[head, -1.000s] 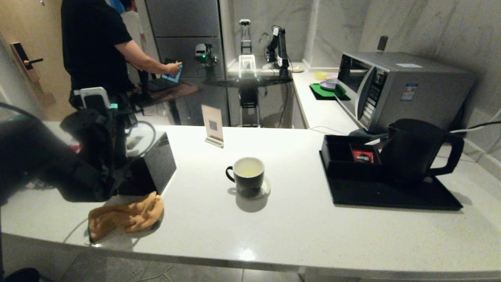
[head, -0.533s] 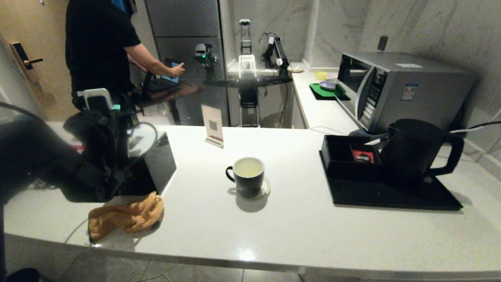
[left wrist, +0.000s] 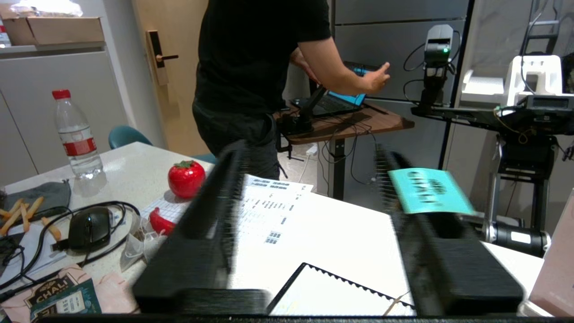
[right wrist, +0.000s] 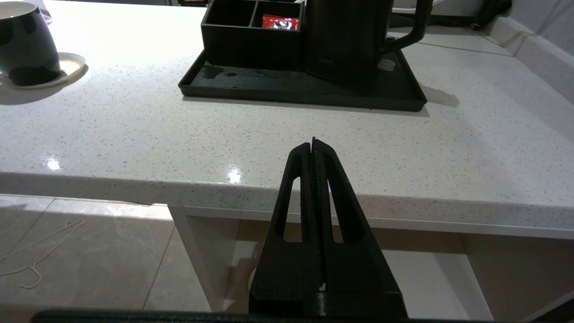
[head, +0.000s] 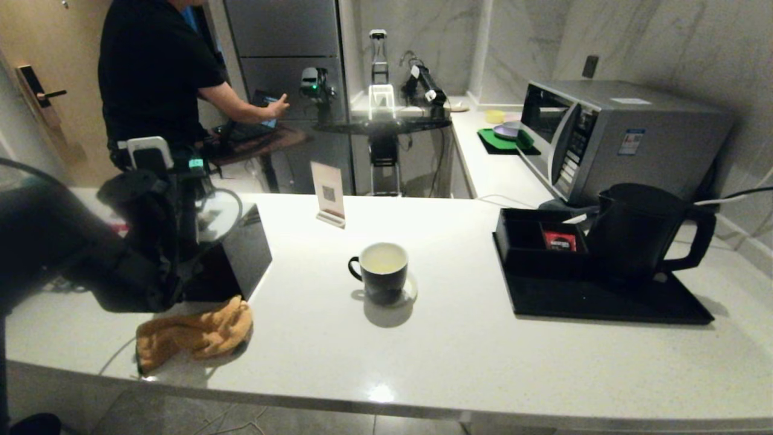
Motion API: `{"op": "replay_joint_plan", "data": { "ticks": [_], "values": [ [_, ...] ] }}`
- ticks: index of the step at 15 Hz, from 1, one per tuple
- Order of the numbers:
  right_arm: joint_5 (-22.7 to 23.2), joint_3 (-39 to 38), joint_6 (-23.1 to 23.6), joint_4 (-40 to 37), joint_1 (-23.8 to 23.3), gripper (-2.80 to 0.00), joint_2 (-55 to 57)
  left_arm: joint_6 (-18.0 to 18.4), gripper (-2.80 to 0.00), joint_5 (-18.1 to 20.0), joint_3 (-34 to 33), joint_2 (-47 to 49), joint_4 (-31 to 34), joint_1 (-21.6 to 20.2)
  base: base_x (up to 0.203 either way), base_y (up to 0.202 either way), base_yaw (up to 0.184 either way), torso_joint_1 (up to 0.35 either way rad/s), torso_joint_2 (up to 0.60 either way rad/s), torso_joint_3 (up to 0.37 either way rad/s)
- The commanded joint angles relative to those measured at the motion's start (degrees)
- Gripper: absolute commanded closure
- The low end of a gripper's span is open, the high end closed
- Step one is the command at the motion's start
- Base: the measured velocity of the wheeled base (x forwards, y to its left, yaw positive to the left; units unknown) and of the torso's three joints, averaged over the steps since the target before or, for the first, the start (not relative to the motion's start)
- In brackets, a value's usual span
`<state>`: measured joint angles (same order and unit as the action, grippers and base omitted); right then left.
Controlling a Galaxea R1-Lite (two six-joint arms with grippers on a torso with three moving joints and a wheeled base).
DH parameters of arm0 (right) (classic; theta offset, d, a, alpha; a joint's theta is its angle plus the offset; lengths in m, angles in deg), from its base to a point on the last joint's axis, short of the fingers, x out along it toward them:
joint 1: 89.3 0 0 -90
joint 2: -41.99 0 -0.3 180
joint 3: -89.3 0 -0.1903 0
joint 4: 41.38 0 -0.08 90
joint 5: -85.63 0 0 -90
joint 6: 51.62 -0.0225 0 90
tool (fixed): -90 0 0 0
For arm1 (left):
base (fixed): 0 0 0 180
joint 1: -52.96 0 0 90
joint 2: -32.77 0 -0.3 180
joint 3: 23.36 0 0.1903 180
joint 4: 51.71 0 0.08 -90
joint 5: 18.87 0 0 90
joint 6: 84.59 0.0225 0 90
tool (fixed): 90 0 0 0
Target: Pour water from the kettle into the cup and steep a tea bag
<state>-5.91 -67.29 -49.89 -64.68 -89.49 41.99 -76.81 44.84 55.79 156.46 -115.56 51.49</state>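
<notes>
The cup (head: 381, 271), holding pale water (head: 383, 258), stands mid-bench, well apart from the kettle (head: 640, 232) on its black tray (head: 604, 301). The left tool (left wrist: 309, 188) is released beyond the cup's handle side; the right tool (right wrist: 313, 146), clenched empty, sits higher than the bench edge. Bringing a tea bag above the cup and lowering it gently should avoid splashing.

Blk end effector (left wrist: 309, 179) w/ teal label, ribbed fingers (left wrist: 210, 211).

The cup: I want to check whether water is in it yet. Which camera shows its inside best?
The head view: it looks down into the cup, showing the yellowish water. The right wrist view catches only its outer side at the frame edge; the left wrist view misses it.
</notes>
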Motion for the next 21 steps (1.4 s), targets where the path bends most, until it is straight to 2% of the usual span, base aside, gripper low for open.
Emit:
{"op": "replay_joint_plan", "data": {
  "ticks": [1, 9, 12, 16, 21],
  "values": [
    [0.0, 0.0, 0.0, 0.0, 0.0, 0.0, 0.0, 0.1, -2.8, -0.2, -0.1, 0.0, -1.6, 0.0, 0.0, 0.0, 0.0, 0.0, 0.0, 0.0],
    [0.0, 0.0, 0.0, 0.0, 0.0, 0.0, 0.0, -0.1, -2.8, -1.1, -1.5, -0.7, -1.6, -0.5, 0.0, 0.0, 0.0, 0.0, 0.0, 0.0],
    [0.0, 0.0, 0.0, 0.0, 0.0, 0.0, 0.0, -3.3, -2.8, -2.5, -1.8, -1.0, -1.6, -0.4, 0.0, 0.0, 0.0, 0.0, 0.0, 0.0],
    [0.0, 0.0, 0.0, 0.0, 0.0, 0.0, 0.0, -1.1, -2.8, -1.9, -5.2, -2.2, -1.5, -2.2, 0.0, 0.0, 0.0, 0.0, 0.0, 0.0],
    [0.0, 0.0, 0.0, 0.0, 0.0, 0.0, 0.0, 3.0, -2.8, -1.5, -5.2, -2.1, -1.1, -2.6, 0.0, 0.0, 0.0, 0.0, 0.0, 0.0]
  ]
}}
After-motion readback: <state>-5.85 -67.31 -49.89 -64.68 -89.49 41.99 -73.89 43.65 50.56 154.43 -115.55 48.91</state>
